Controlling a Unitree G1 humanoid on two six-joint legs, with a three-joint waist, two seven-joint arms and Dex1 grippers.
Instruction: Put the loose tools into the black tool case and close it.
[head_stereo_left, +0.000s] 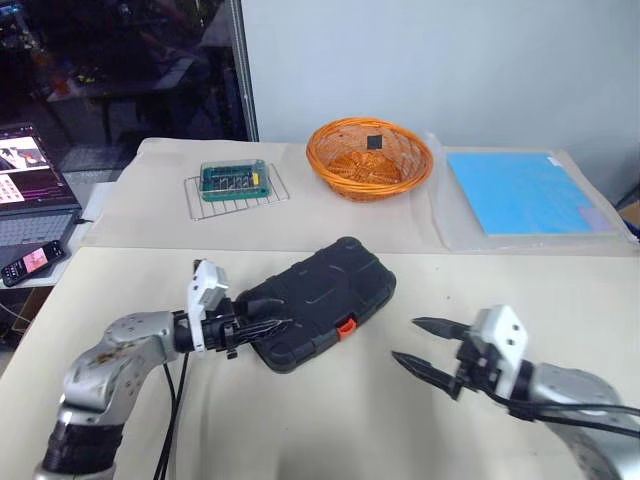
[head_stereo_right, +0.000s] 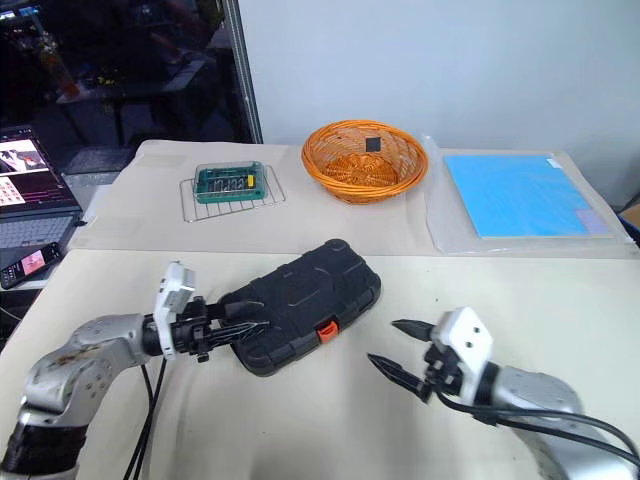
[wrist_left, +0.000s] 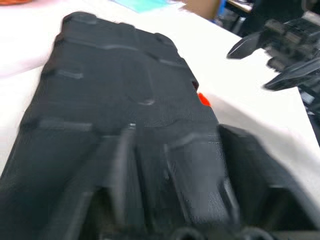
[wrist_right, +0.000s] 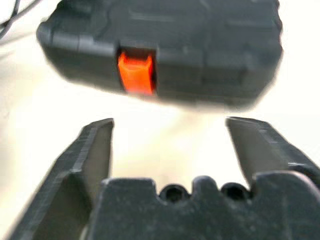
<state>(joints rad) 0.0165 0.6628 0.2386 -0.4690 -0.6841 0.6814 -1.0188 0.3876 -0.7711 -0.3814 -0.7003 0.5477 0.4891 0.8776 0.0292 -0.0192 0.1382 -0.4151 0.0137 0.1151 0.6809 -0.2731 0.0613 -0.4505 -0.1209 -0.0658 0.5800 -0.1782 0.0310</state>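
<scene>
Nowhere readable writing: black tool case (head_stereo_left: 318, 299) shut, orange latch (head_stereo_left: 345, 326) forward.

black tool case (head_stereo_left: 318, 300) matt ribbed moulded plastic, glossy orange plastic latch (head_stereo_left: 346, 326); basket (head_stereo_left: 369, 158) woven orange wicker; rack (head_stereo_left: 236, 195) thin bare wire; table (head_stereo_left: 400, 420) smooth matt cream.

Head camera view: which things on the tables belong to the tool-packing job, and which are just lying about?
Job:
black tool case, lid down, orange latch facing the right gripper

Lying about:
orange wicker basket
green plastic box on wire rack
blue sheet
laptop
phone
</scene>
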